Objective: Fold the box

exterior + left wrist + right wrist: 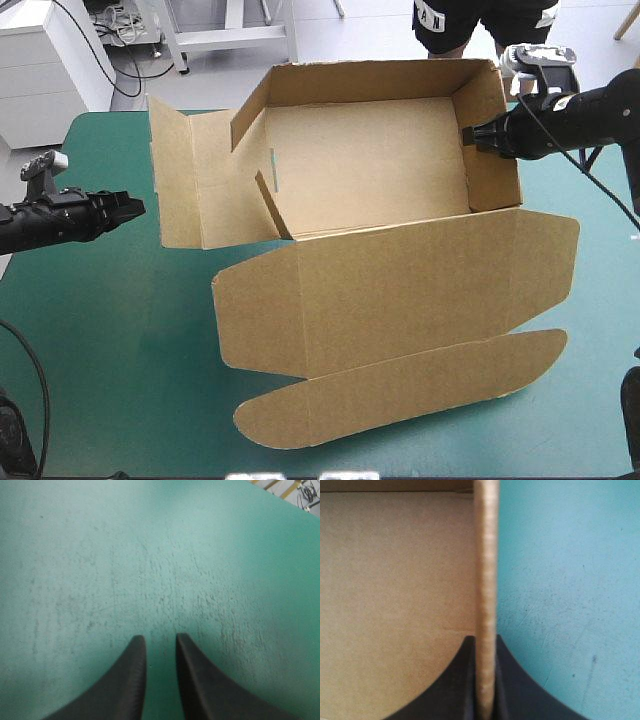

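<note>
Box [380, 200] is seen mid-surface, slightly toward the far edge, standing as an open tray. Far wall and right wall [495, 140] are raised. Left flap [185, 180] is splayed outward, nearly flat and untucked; a smaller inner flap is seen tilted at the tray's near-left corner. Lid [400, 290] is laid flat on the surface [120, 330], toward the near edge, with the rounded tuck flap [400, 390] nearest the robot.

Right tool [470, 135] is clamped on the right wall's top edge, near the middle. In the right wrist view the board edge is pinched between both black fingers: tray floor to one side, teal-green cover to the other.

Left tool [135, 207] is held just short of the box's left flap, off its left side, near the surface's left edge. In the left wrist view its fingers are parted by a narrow gap with nothing gripped; only bare teal-green cover is seen ahead. No contact with the board is seen on that side.
</note>
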Tool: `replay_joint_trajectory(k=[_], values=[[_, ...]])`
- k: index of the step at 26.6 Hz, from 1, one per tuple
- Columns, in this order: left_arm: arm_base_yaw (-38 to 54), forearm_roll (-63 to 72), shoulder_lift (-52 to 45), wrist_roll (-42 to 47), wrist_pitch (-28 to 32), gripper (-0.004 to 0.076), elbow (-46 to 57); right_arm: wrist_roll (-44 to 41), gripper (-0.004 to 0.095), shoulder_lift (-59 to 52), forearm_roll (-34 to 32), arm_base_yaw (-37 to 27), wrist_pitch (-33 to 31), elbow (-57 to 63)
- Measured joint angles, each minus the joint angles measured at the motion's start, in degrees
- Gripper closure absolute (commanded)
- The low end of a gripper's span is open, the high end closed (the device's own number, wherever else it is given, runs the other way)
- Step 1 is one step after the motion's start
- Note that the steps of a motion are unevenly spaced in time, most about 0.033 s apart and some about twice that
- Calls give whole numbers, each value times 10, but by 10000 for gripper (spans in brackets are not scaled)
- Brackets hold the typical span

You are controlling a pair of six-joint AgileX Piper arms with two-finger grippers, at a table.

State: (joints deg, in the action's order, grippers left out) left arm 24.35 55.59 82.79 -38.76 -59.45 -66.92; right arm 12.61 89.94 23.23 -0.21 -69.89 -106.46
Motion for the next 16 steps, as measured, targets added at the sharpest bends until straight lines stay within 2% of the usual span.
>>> replay_joint_trajectory(k=[1,3,11,16], values=[[0,0,0,-1,-5,155,0,1,929,0,0,0,0,0],[0,0,0,-1,-16,79,0,1,929,0,0,0,0,0],[0,51,0,1,-34,72,0,4,929,0,10,0,0,0],[0,95,0,-10,-87,72,0,8,927,16,48,0,0,0]])
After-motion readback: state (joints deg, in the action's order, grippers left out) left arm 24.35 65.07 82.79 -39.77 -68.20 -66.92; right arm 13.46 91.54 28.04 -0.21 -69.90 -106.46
